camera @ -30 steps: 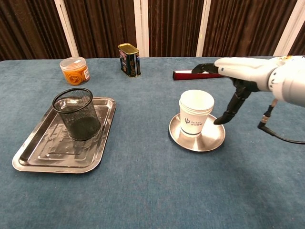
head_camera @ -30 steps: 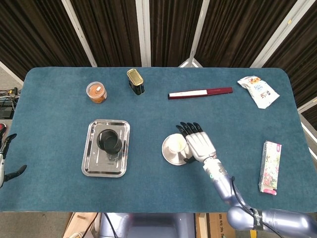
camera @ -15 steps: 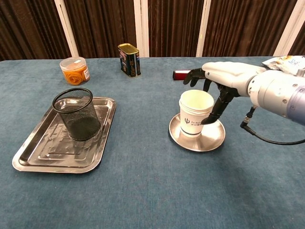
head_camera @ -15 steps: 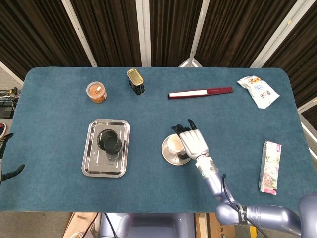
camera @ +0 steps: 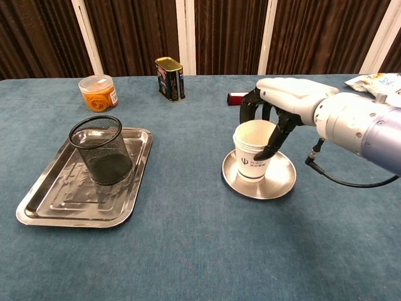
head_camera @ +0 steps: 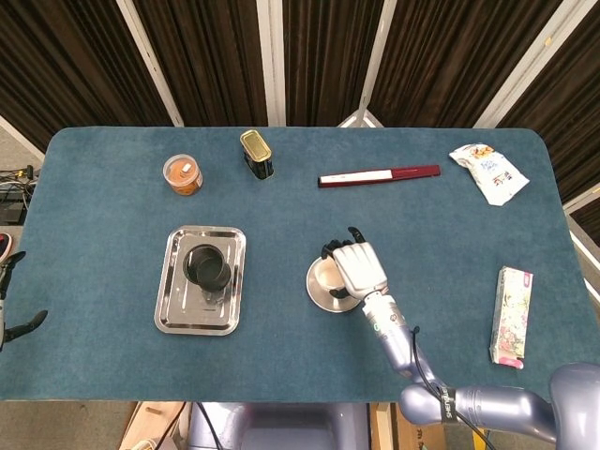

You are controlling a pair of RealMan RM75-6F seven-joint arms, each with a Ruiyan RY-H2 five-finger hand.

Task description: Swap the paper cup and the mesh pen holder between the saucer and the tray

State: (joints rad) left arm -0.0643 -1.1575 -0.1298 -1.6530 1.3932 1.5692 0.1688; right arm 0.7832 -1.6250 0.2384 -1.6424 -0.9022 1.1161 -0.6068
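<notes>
The white paper cup stands on the round metal saucer right of centre, leaning a little. My right hand grips it, fingers curled behind the rim and thumb pressed on the near right side. The black mesh pen holder stands upright on the steel tray at the left. Only dark fingertips of my left hand show at the head view's left edge, spread apart, off the table and holding nothing.
Along the far side sit an orange-filled jar, a tin can and a long red box. A snack bag lies far right, a flat carton near the right edge.
My right hand moved left from beside the saucer and closed around the paper cup. The cup now leans slightly. The pen holder and tray stayed put.
</notes>
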